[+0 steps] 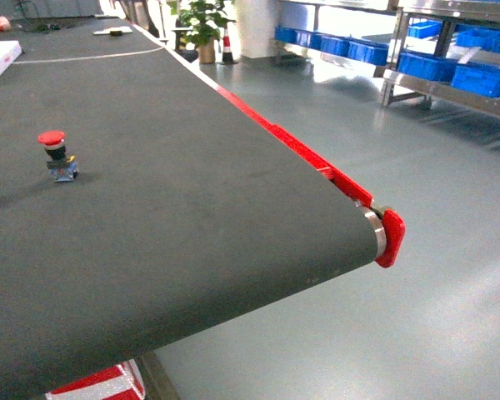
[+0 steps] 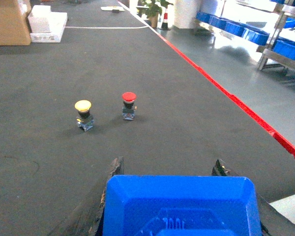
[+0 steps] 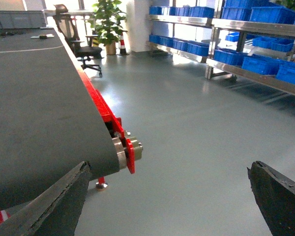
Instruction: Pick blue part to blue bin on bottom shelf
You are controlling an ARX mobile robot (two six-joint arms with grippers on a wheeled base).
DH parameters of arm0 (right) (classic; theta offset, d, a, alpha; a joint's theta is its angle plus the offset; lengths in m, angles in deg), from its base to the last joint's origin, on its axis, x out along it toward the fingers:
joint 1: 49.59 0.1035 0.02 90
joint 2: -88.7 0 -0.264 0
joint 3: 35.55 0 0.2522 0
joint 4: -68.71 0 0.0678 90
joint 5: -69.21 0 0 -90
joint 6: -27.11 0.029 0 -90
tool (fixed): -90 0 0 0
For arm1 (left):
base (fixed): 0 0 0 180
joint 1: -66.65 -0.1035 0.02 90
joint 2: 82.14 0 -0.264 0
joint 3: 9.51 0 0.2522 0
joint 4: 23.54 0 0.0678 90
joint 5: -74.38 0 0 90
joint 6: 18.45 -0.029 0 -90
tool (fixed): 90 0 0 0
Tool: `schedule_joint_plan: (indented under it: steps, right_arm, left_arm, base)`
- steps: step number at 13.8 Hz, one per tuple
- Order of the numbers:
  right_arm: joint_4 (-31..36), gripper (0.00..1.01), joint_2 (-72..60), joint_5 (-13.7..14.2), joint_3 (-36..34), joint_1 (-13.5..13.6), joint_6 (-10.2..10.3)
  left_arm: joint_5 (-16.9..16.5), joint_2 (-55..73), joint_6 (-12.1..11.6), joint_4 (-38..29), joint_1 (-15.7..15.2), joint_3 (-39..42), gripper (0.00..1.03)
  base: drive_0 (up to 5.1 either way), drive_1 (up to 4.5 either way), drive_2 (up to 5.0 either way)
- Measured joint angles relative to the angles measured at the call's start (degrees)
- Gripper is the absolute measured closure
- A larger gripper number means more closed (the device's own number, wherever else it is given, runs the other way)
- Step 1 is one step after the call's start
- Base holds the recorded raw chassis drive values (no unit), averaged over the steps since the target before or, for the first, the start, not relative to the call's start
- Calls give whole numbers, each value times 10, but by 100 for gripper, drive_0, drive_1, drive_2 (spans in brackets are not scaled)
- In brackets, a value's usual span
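Observation:
My left gripper [image 2: 168, 172] is shut on the blue part [image 2: 179, 206], a tray-shaped blue plastic piece that fills the bottom of the left wrist view, with a dark fingertip showing at each side of it. It hangs over the dark conveyor belt [image 2: 152, 73]. My right gripper [image 3: 167, 196] is open over the grey floor beside the belt's end, nothing between its fingers. Blue bins [image 1: 433, 65] stand on the bottom shelf [image 1: 450, 90] of the steel rack at the far right. Neither gripper shows in the head view.
A red-capped push button [image 1: 57, 155] and a yellow-capped one [image 2: 83, 114] stand on the belt. Red side rail [image 1: 317, 162] and end roller [image 1: 375, 227] mark the belt's edge. A cardboard box [image 2: 9, 22], white box [image 2: 48, 22], plant [image 1: 204, 25] and office chair [image 3: 83, 46] lie beyond.

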Motion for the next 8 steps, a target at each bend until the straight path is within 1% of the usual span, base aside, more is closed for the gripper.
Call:
schedule_joint_plan:
  steps: [8]
  right_arm:
    - [0, 3, 0, 0, 0, 0, 0]
  left_arm:
    - [0, 0, 0, 0, 0, 0, 59]
  base:
    - [-157, -157, -157]
